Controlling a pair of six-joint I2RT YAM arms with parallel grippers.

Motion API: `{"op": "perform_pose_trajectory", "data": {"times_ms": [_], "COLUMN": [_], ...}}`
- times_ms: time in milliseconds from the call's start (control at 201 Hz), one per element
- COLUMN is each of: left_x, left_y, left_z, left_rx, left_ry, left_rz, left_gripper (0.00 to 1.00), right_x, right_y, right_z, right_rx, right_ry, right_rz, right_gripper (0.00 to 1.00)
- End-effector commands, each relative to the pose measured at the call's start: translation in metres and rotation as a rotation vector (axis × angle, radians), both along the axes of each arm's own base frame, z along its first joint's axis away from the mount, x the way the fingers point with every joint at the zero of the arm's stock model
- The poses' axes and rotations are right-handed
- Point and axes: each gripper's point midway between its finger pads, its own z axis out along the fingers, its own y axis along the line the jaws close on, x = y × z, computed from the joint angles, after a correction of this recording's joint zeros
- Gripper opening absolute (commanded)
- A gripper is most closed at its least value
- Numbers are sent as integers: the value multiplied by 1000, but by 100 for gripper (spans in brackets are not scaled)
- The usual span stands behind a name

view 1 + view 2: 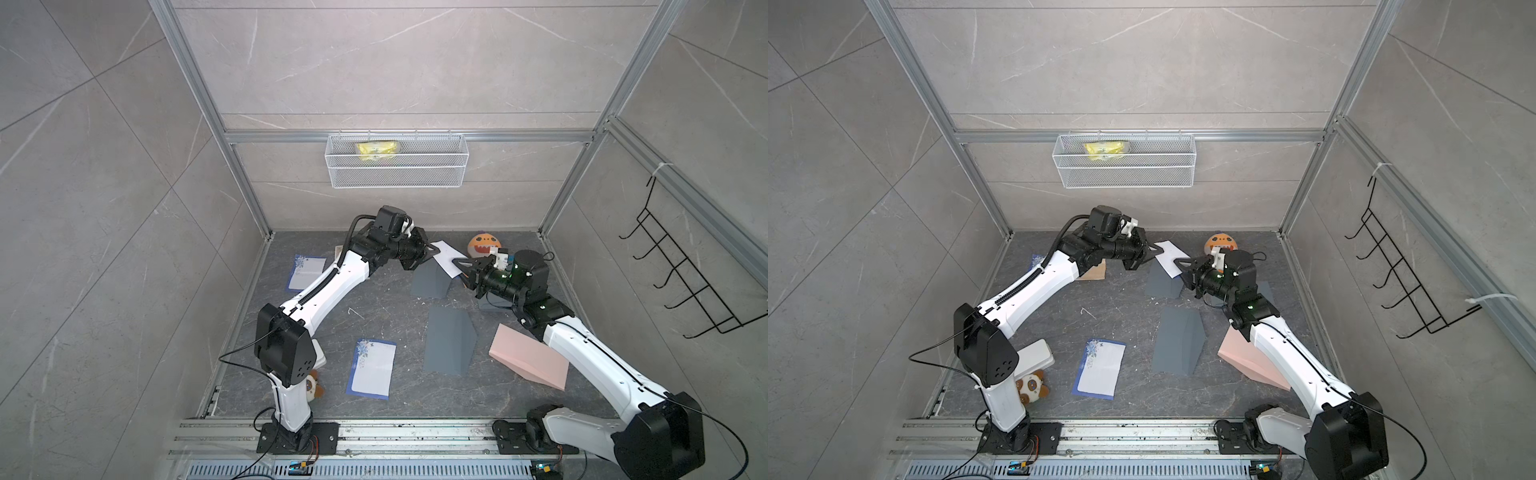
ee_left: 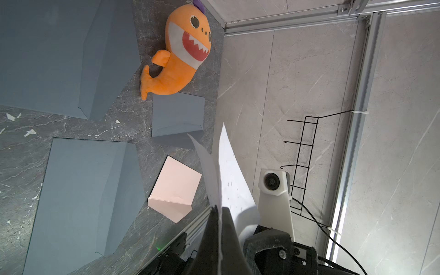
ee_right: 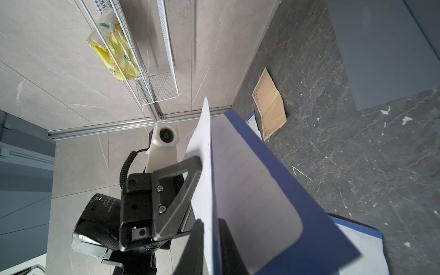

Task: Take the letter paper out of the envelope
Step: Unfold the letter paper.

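Extraction looks nearly done: left gripper (image 1: 436,250) and right gripper (image 1: 456,262) each pinch an end of the letter paper (image 1: 449,257), aloft over a grey envelope (image 1: 430,283) near the far edge of the tabletop (image 1: 374,303); next likely calls for laying it aside

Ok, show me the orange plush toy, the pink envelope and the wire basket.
orange plush toy (image 2: 171,78): left wrist view, on its orange body.
pink envelope (image 1: 523,357): a top view, on its flat face.
wire basket (image 1: 399,172): a top view, on its front mesh wall.
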Motion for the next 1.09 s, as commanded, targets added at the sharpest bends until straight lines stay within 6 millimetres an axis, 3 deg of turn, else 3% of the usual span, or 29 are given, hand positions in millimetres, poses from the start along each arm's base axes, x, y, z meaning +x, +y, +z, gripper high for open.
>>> {"op": "perform_pose_trajectory", "data": {"times_ms": [0,65,184,338,468,607,751,856,1090], "left_x": [0,-1,-1,7,7,-4,-14,-25,-38], "left_y": [-7,-8,5,45,72,79,85,82,78], "left_z": [28,31,39,57,80,92,99,107,95], "left_rx": [-61,-68,-16,82,109,77,29,-71,-146], "left_ry": [-58,-68,-131,-306,-504,-667,-770,-804,-752], "left_rz": [-19,-29,-42,-61,-136,-269,-351,-415,-489], "left_gripper": [0,1,46,74,74,71,75,77,81], "right_x": [2,1,0,-5,-11,-26,-42,-42,-37], "right_y": [1,-1,-4,-5,5,13,18,28,51], "right_z": [1,0,7,24,41,58,72,77,92], "right_rx": [-16,-46,-138,-332,-454,-588,-635,-569,-369], "right_ry": [-14,-20,-57,-112,-212,-343,-443,-482,-537], "right_rz": [-3,-3,16,114,296,520,689,724,810], "right_gripper": [6,0,0,0,0,0,0,0,0]}}
